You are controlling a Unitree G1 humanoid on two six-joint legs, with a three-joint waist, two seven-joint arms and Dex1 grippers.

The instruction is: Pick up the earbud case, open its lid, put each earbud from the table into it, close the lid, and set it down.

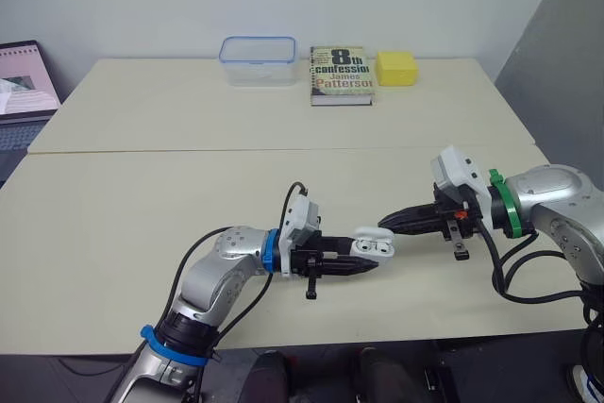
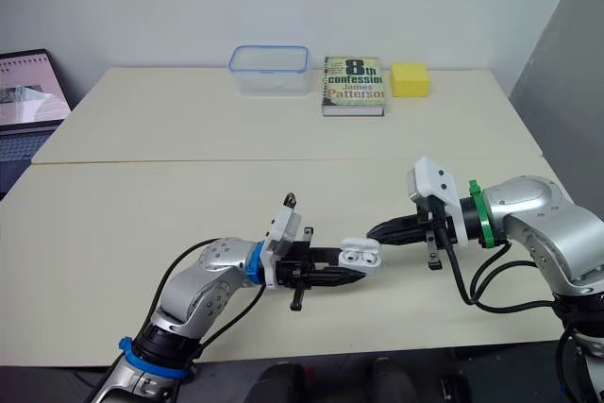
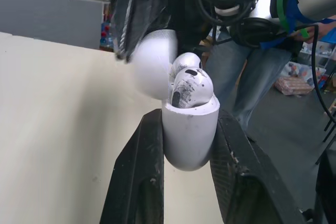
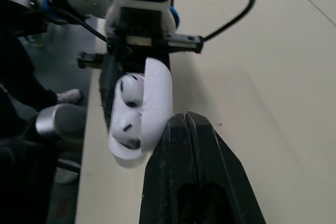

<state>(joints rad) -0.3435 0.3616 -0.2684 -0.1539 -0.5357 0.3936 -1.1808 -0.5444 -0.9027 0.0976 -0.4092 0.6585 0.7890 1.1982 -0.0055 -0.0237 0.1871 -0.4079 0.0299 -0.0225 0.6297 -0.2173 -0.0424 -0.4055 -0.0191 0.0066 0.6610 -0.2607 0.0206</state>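
**A:** White glossy plastic, that earbud case (image 1: 372, 244). I'd judge it light, rigid and slippery.

**B:** Where is it?

**A:** It is held low over the front of the table (image 1: 142, 195), between the two arms. The left gripper (image 1: 364, 265) clamps the lower shell between its two black fingers. The lid (image 4: 157, 95) is hinged open, and both earbuds (image 4: 127, 92) sit in their wells.

**B:** And the right gripper (image 4: 185, 121)?

**A:** Its fingers are pressed together, holding nothing. The tip looks to be against the lid's outer face.

**B:** So closing comes next?

**A:** Probably. The hinge is likely the weak spot, so the push belongs on the lid's free edge, gently. The grip should be on the flat sides of the shell, below the seam, so the lid can drop. Squeezing near the rounded bottom could make it squirt out.
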